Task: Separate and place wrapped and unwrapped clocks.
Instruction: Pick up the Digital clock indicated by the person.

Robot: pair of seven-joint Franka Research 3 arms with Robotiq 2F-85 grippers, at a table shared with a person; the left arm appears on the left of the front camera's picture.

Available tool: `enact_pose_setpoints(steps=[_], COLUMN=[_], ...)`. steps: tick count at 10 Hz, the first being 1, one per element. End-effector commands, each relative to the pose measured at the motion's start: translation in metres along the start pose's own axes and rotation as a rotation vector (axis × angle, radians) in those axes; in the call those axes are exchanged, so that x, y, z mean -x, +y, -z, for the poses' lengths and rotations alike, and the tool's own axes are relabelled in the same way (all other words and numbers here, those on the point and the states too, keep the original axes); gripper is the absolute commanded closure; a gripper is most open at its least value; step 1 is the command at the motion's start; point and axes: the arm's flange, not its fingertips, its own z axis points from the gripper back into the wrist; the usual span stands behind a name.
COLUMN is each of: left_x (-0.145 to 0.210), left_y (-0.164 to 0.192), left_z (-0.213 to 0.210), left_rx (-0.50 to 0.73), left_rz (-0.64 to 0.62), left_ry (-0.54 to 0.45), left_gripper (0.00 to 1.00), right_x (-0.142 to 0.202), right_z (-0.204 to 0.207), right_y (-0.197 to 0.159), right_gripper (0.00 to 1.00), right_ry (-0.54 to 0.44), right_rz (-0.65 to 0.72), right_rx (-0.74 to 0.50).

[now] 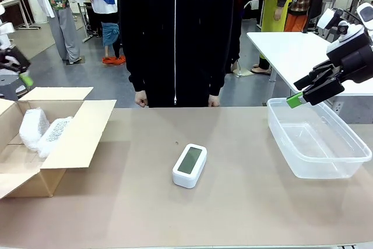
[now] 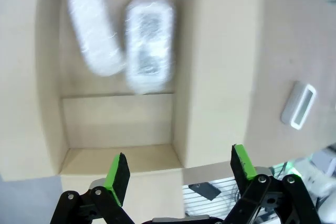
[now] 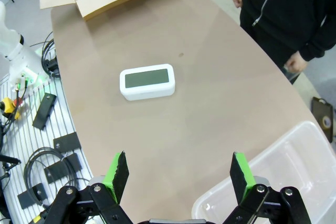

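Tabletop (image 1: 245, 208) is carrying a bare clock (image 1: 189, 165); wrapped clocks (image 2: 149, 51) are lying in the box (image 1: 78, 138); left gripper (image 2: 178, 158) and right gripper (image 3: 178, 163) are hovering, jaws spread.

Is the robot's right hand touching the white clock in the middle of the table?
Apart. The right wrist view shows bare table between the open right gripper and the unwrapped clock; in the front view it hangs above the clear bin.

Robotics lab: cables (image 3: 32, 156) beside table (image 3: 220, 103), bystanders (image 1: 278, 10) behind.
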Motion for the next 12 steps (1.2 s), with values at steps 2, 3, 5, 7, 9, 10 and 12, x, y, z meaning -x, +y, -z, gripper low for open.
enact_pose_setpoints(steps=[2, 3, 5, 7, 9, 10, 12], left_x=[0.067, 0.092, 0.127, 0.146, 0.144, 0.131, 0.149], left_y=[-0.082, -0.092, -0.106, -0.123, -0.135, -0.14, -0.129], left_z=[-0.026, -0.026, -0.017, 0.003, 0.03, 0.042, 0.01], left_rx=[0.17, 0.258, 0.403, 0.42, 0.336, 0.35, 0.343], left_rz=[0.35, 0.497, 0.747, 0.949, 0.912, 0.818, 0.943], left_ry=[-0.122, -0.117, -0.11, -0.223, -0.425, -0.46, -0.299], left_gripper=[0.0, 0.0, 0.0, 0.0, 0.0, 0.0, 0.0], right_x=[0.0, 0.0, 0.0, 0.0, 0.0, 0.0, 0.0], right_z=[0.003, 0.003, 0.003, 0.003, 0.003, 0.003, 0.003], right_y=[-0.003, -0.003, -0.003, -0.003, -0.003, -0.003, -0.003], right_gripper=[0.0, 0.0, 0.0, 0.0, 0.0, 0.0, 0.0], right_ry=[-0.026, -0.026, -0.026, -0.026, -0.026, -0.026, -0.026], right_rz=[-0.008, -0.008, -0.008, -0.008, -0.008, -0.008, -0.008], right_rx=[-0.025, -0.025, -0.025, -0.025, -0.025, -0.025, -0.025])
